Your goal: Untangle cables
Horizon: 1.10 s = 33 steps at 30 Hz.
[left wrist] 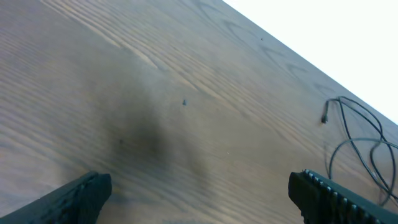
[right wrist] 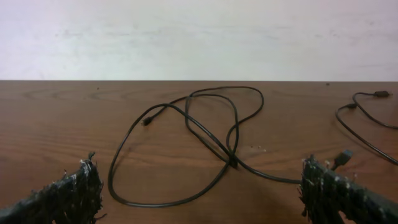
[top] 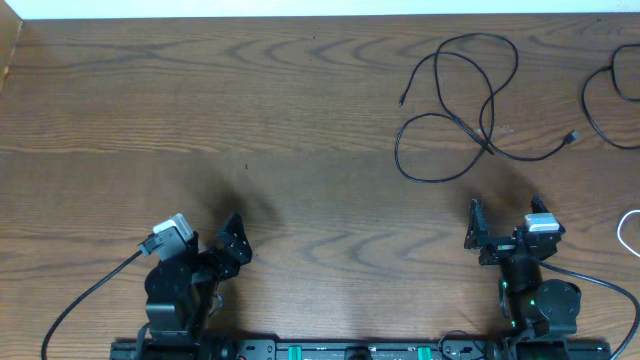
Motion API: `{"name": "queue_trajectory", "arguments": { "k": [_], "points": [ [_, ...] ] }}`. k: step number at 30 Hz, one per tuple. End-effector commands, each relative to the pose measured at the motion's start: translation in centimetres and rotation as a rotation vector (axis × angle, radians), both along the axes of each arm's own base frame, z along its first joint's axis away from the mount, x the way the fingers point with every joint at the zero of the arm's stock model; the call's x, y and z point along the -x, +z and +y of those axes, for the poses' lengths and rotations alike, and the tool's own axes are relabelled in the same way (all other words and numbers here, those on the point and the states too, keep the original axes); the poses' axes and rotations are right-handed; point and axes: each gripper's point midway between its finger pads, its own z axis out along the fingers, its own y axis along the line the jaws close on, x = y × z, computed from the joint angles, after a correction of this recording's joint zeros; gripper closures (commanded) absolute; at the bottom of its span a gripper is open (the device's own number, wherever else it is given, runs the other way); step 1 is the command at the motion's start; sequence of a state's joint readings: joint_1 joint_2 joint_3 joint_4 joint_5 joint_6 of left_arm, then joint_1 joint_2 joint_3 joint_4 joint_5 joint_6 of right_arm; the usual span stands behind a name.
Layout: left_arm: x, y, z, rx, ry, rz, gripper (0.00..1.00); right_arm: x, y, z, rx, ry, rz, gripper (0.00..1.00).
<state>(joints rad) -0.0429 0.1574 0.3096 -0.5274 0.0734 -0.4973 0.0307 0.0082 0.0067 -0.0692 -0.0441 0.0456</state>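
A black cable (top: 489, 146) lies on the wooden table at the far right, looped and crossing over itself; in the right wrist view its crossing (right wrist: 232, 160) sits just ahead of my fingers. One of its plug ends (left wrist: 324, 117) shows in the left wrist view. Further right lies a second black cable (top: 586, 105) (right wrist: 380, 94), apart from the first. A white cable (top: 622, 232) peeks in at the right edge. My left gripper (top: 238, 240) (left wrist: 199, 193) is open over bare wood. My right gripper (top: 505, 215) (right wrist: 202, 190) is open, just short of the looped cable, holding nothing.
The table's far edge (top: 300, 17) meets a white wall. Thin black wires (top: 90, 300) trail from the cameras on both grippers toward the near edge. The arm bases stand on a rail (top: 330, 350) along the front.
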Motion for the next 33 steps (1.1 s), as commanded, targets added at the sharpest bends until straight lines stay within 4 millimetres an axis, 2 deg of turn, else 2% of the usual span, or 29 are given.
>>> {"name": "queue_trajectory", "arguments": {
  "k": [1, 7, 20, 28, 33],
  "points": [
    [-0.2, -0.5, 0.7, -0.022, 0.033, -0.035, 0.02, 0.0, -0.1, 0.0, -0.012, -0.004, 0.004, 0.01],
    [-0.8, -0.7, 0.7, -0.043, 0.025, -0.107, 0.02, 0.0, -0.1, 0.0, -0.012, -0.004, 0.004, 0.01],
    [-2.4, 0.8, 0.6, -0.273, -0.051, -0.287, 0.02, 0.0, -0.1, 0.0, -0.012, -0.004, 0.004, 0.01],
    [-2.6, -0.7, 0.6, -0.353, -0.083, -0.263, 0.02, 0.0, -0.1, 0.0, -0.012, -0.004, 0.004, 0.01],
    [-2.8, -0.5, 0.1, -0.402, -0.125, -0.294, 0.02, 0.0, -0.1, 0.0, -0.012, -0.004, 0.004, 0.01]
  ]
}}
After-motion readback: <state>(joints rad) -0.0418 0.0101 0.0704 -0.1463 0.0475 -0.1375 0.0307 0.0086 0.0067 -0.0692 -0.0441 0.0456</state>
